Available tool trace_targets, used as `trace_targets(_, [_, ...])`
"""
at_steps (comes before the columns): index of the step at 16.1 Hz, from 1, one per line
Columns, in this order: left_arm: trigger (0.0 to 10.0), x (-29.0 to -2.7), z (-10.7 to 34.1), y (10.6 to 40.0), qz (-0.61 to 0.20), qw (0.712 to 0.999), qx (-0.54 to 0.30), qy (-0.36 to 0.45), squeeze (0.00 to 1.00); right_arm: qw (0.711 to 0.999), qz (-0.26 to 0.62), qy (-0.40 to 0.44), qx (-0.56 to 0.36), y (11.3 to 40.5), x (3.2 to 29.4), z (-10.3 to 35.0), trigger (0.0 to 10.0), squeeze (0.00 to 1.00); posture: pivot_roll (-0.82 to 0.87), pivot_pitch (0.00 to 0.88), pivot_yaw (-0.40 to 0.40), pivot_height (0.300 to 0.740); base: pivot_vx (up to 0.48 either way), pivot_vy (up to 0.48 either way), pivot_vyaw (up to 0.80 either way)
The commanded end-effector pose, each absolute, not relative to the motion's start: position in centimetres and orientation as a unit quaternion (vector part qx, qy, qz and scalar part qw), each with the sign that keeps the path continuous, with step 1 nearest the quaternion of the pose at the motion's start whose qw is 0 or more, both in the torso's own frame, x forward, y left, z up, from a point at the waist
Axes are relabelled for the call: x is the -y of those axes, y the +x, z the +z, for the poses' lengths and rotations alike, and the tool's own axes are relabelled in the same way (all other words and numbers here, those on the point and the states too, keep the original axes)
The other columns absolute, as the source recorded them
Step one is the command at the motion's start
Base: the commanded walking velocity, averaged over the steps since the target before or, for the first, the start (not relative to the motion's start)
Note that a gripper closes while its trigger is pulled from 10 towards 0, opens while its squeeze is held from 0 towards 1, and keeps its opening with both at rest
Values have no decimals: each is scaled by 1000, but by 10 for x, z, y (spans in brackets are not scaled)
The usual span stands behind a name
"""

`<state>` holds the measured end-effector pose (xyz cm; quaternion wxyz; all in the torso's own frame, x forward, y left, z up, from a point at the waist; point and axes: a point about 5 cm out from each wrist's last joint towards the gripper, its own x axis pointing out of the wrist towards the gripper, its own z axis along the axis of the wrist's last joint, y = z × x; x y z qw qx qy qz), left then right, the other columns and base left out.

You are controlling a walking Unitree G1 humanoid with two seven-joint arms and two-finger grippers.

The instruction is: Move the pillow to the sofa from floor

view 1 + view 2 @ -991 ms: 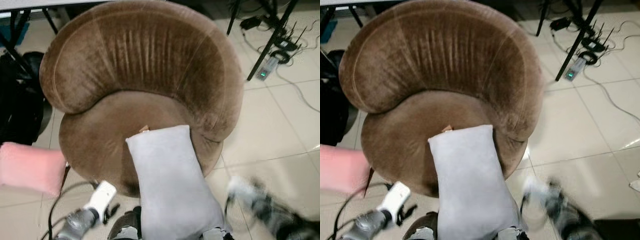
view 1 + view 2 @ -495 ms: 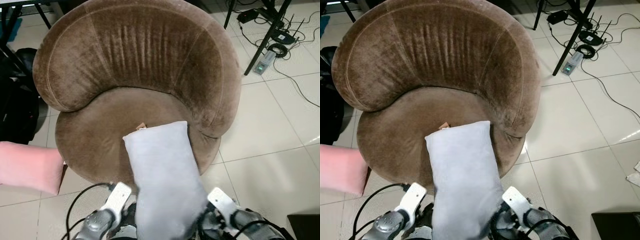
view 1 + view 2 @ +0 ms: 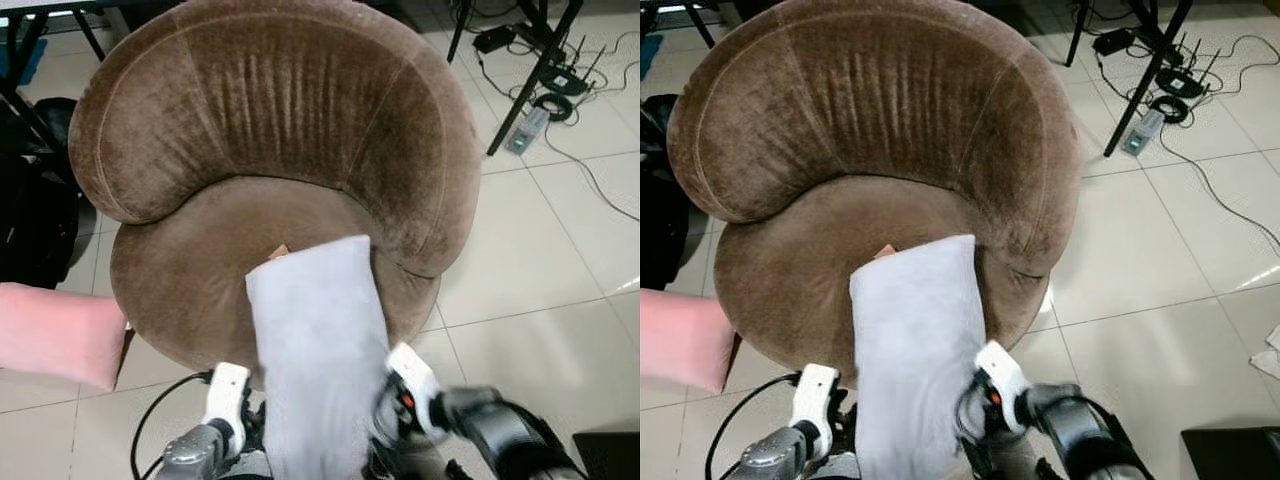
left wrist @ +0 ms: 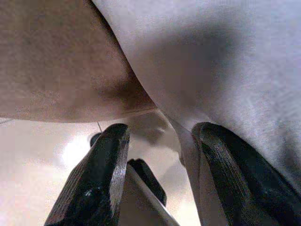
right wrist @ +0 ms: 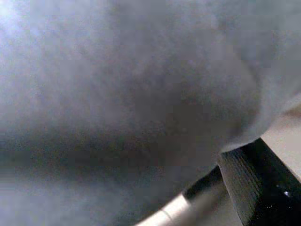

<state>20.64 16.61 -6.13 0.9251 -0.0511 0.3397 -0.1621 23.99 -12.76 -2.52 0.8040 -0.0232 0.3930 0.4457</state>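
Note:
A long grey pillow (image 3: pixel 315 340) lies tilted, its far end resting on the front of the round brown velvet sofa's seat (image 3: pixel 190 270) and its near end held up between my two arms. My left arm (image 3: pixel 225 400) is against the pillow's left side. In the left wrist view the left gripper (image 4: pixel 162 136) is open, and the pillow (image 4: pixel 225 61) lies against one finger (image 4: pixel 225 174). My right arm (image 3: pixel 470 420) presses the pillow's right side. The right wrist view shows grey cloth (image 5: pixel 117 94) close up and one black finger (image 5: pixel 256 188).
A pink cushion (image 3: pixel 55 335) sits at the left beside the sofa. Dark bags (image 3: pixel 35 200) stand further back on the left. Black stand legs (image 3: pixel 530 75), a power strip (image 3: pixel 528 128) and cables lie on the tiled floor at the back right.
My right arm has swung in from the right and now presses the pillow's side. The left arm has closed in too. The pillow's far end has shifted slightly on the seat.

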Motion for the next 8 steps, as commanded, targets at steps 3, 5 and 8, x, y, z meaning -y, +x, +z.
trace_targets(3, [10000,-195,-31,245,-112,955,-264,-72,0,793,512,32,-329,265,80,9,10000,0,-7,128,-9,740,0,0,0])
trace_targets(5, [10000,-236,6,277,-47,976,-199,-77,0,795,537,63,-277,285,44,39,10000,0,13,102,-24,740,0,0,0])
trace_targets(8, [10000,-323,140,339,100,988,23,-118,0,894,365,234,-112,353,-7,139,10000,0,39,87,-39,740,0,0,0])
